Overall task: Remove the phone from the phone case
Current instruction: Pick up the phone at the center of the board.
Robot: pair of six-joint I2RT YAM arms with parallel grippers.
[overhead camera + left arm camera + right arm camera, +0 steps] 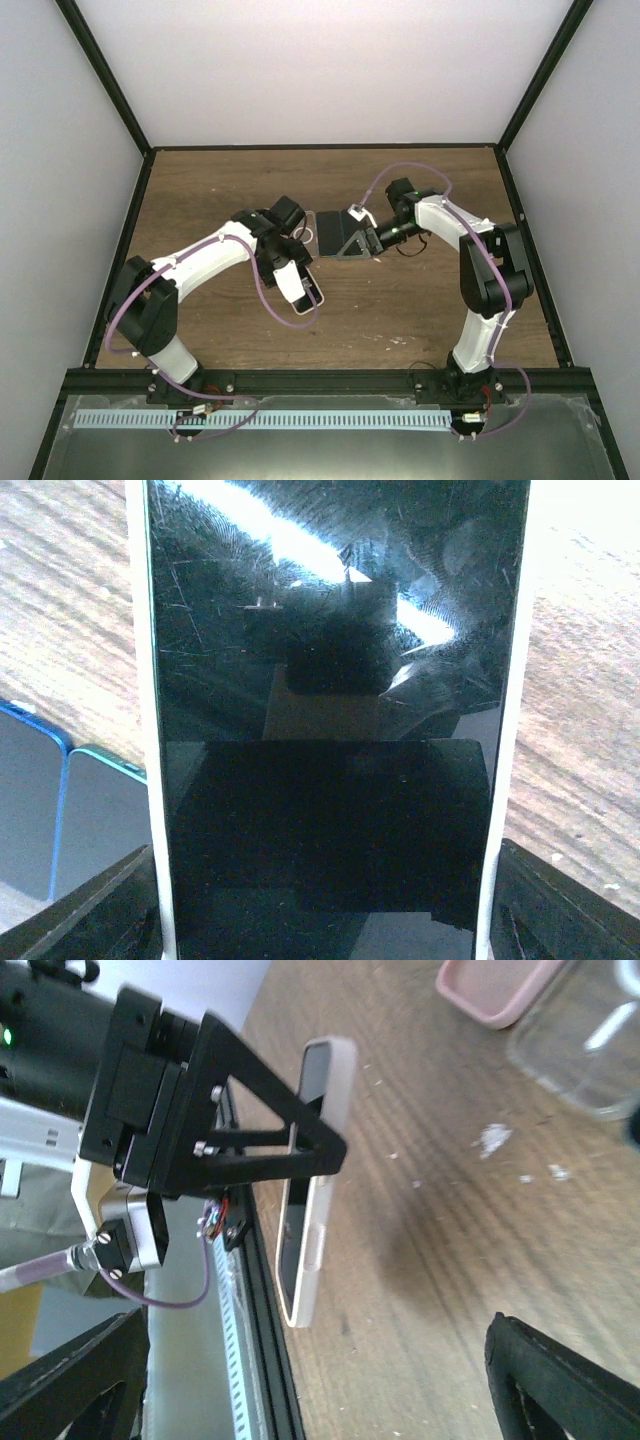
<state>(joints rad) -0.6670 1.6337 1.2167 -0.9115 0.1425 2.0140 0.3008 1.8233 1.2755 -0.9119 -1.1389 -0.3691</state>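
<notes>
The phone [330,630] has a dark, scratched screen and sits in a white case [142,730] whose rim runs down both sides. My left gripper [288,268] is shut on the cased phone [303,292] and holds it above the table. Its dark fingers [100,910] show at the lower corners of the left wrist view. The right wrist view shows the case [320,1190] edge-on, clamped by the left gripper's triangular finger [270,1100]. My right gripper [310,1370] is open and empty, apart from the phone; in the top view it [352,243] is just right of the left gripper.
A pink case [490,990] and a clear case [590,1050] lie on the wooden table beyond the phone. Two blue-edged flat devices [40,810] lie on the table behind and to the right of the held phone. The table's black front rail [265,1360] is close by.
</notes>
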